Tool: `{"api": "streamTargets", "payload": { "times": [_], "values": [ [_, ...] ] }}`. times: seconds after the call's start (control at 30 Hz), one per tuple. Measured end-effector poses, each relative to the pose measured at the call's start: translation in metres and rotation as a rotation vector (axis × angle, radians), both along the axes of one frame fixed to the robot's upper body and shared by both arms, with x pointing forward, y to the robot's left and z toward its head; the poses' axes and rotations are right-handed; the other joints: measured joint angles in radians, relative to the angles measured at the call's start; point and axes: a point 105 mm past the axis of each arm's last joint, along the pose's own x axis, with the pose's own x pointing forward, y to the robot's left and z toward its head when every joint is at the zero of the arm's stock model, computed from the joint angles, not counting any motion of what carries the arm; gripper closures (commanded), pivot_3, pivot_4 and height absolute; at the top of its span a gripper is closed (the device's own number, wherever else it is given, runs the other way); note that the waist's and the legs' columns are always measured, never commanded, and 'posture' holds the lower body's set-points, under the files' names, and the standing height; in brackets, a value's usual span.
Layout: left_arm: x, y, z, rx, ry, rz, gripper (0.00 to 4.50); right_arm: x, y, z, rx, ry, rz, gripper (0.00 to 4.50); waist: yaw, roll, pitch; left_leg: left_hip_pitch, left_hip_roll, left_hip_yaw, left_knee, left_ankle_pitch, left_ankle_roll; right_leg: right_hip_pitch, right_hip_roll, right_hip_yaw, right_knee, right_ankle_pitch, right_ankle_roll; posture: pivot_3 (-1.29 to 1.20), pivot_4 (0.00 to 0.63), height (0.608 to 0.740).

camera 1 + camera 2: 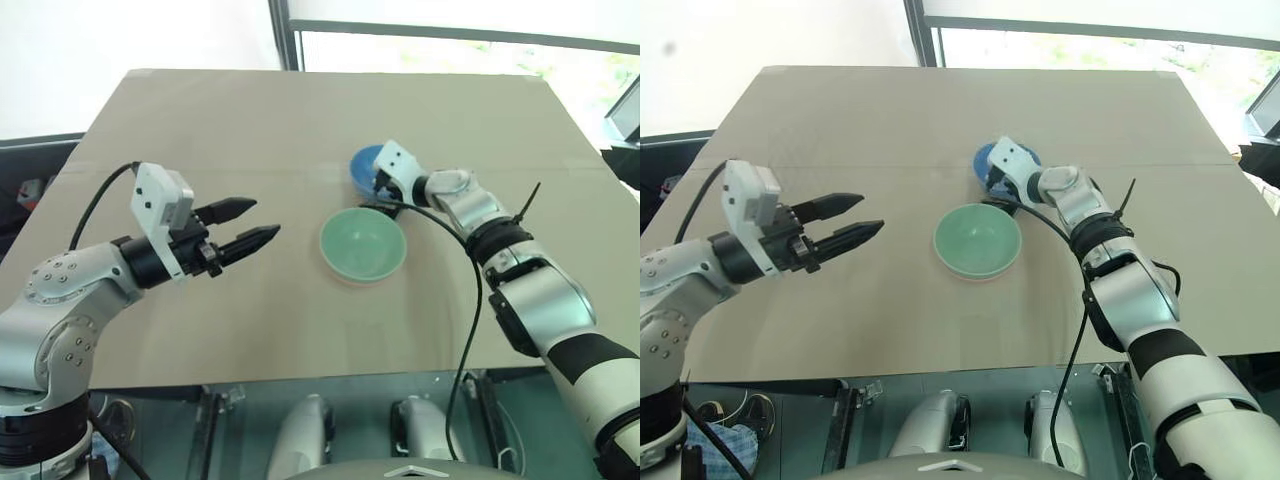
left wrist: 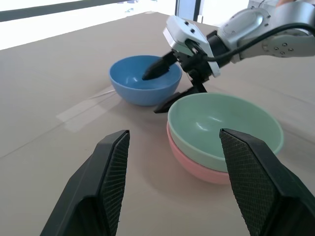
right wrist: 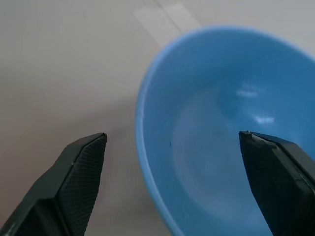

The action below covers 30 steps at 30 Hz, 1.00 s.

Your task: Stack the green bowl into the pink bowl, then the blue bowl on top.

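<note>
1. Left eye view is showing the left gripper [image 1: 262, 220] hanging above the worktop [image 1: 200, 130] on the robot's left, its two black fingers spread apart with nothing between them, pointing toward the bowls and well apart from them.
2. The green bowl [image 1: 363, 243] is sitting near the middle of the worktop, nested inside the pink bowl [image 2: 197, 167]; in the left wrist view the pink bowl is peeking out as a band beneath the green rim, both upright.
3. The blue bowl [image 1: 365, 166] is standing upright on the worktop just beside the stacked pair, on their far side, partly covered by the right arm.
4. The right gripper [image 2: 160, 88] is reaching over the blue bowl with its fingers spread; one finger [image 2: 158, 68] is sitting inside the bowl and the other [image 2: 174, 101] is lying outside its wall, near the green rim. The rim is lying between the two fingers, and they are not pinching it.
5. A strip of clear tape [image 2: 88, 105] is lying flat on the worktop beside the blue bowl.
</note>
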Motion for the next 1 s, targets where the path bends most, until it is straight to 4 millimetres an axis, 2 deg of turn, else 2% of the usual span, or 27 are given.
{"api": "streamTargets", "payload": {
  "times": [0.07,0.1,0.13,0.2,0.27,0.3,0.63,0.73,0.8,0.87,0.9,0.97,1.0],
  "values": [
    [0.0,0.0,-0.001,-0.004,0.005,0.001,1.35,0.001,-0.001,-0.002,-0.002,0.002,-0.006,2.12,-0.006,0.0,0.0,0.0,0.0,0.0,0.0,0.0,0.0,0.0,0.0,0.0,0.0,0.0,0.0,0.0,0.15,0.74],
    [0.0,0.0,0.0,-0.005,0.004,0.002,1.35,0.001,0.0,-0.002,-0.002,-0.003,-0.003,2.31,-0.011,0.0,0.0,0.0,0.0,0.0,0.0,0.0,0.0,0.0,0.0,0.0,0.0,0.0,0.0,0.0,0.15,0.74],
    [0.0,0.0,0.0,-0.005,0.003,0.002,1.35,0.001,0.001,-0.001,-0.001,-0.007,0.0,2.88,-0.014,0.0,0.0,0.0,0.0,0.0,0.0,0.0,0.0,0.0,0.0,0.0,0.0,0.0,0.0,0.0,0.15,0.74],
    [0.0,-0.001,0.002,-0.007,-0.012,-0.003,1.35,0.001,0.002,0.001,0.0,-0.014,0.003,3.34,-0.017,0.0,0.0,0.001,0.0,0.0,0.0,0.0,0.0,0.0,0.0,0.0,0.0,0.0,0.0,0.0,0.15,0.74],
    [0.0,-0.001,0.005,-0.008,-0.028,-0.006,1.35,0.002,0.001,0.002,0.001,-0.022,0.002,4.27,-0.017,0.0,0.0,0.001,0.0,0.0,0.0,0.0,-0.001,0.0,0.0,0.0,0.0,0.0,0.0,0.0,0.15,0.74],
    [0.0,-0.001,0.006,-0.008,-0.033,-0.006,1.35,0.002,0.002,0.003,0.004,-0.028,0.002,4.39,-0.017,0.0,0.0,0.001,0.0,0.0,0.0,0.0,0.0,0.0,0.0,0.0,0.0,0.0,0.0,0.0,0.15,0.74],
    [0.004,-0.004,0.009,-0.015,-0.049,-0.026,1.35,0.002,0.003,0.013,0.012,-0.067,0.028,4.39,-0.017,0.0,0.0,0.001,0.0,0.0,-0.001,0.0,-0.001,0.0,0.0,0.0,0.0,0.0,0.0,0.0,0.15,0.74],
    [0.006,-0.005,0.004,-0.015,-0.029,-0.044,1.35,-0.002,0.01,0.032,0.037,-0.107,0.1,4.39,-0.017,0.002,0.001,0.0,0.0,0.0,-0.001,0.0,0.0,-0.001,0.0,0.001,0.0,0.0,0.0,0.0,0.15,0.74],
    [0.013,-0.006,0.004,-0.021,-0.03,-0.08,1.35,-0.022,0.014,0.07,0.058,-0.205,0.248,4.39,-0.007,0.002,0.001,-0.001,0.001,-0.001,-0.001,0.0,0.0,-0.002,0.0,-0.001,0.0,0.0,0.0,0.0,0.15,0.74],
    [0.02,-0.007,0.008,-0.015,-0.043,-0.108,1.35,-0.044,0.017,0.088,0.056,-0.252,0.339,4.39,-0.001,0.001,0.001,-0.001,0.0,-0.001,-0.001,0.0,0.0,-0.001,0.0,-0.001,0.0,0.0,0.0,0.0,0.15,0.74],
    [0.021,-0.007,0.008,-0.009,-0.046,-0.111,1.35,-0.051,0.019,0.091,0.055,-0.254,0.37,4.39,-0.001,0.0,0.0,-0.001,0.0,-0.001,-0.001,0.0,0.0,-0.001,0.0,-0.001,0.0,0.0,0.0,0.0,0.15,0.74],
    [0.03,-0.01,0.01,0.001,-0.047,-0.167,1.35,-0.08,0.016,0.083,0.022,-0.211,0.44,4.39,0.008,0.0,0.0,-0.001,0.0,0.0,-0.001,0.0,0.0,-0.001,0.0,0.0,0.0,0.0,0.0,0.0,0.15,0.74],
    [0.031,-0.009,0.01,0.005,-0.046,-0.166,1.35,-0.083,0.018,0.082,0.021,-0.202,0.453,4.39,0.009,0.001,0.0,-0.001,0.0,0.001,0.0,0.0,0.0,-0.001,0.0,0.0,0.0,0.0,0.0,0.0,0.15,0.74]
  ]
}}
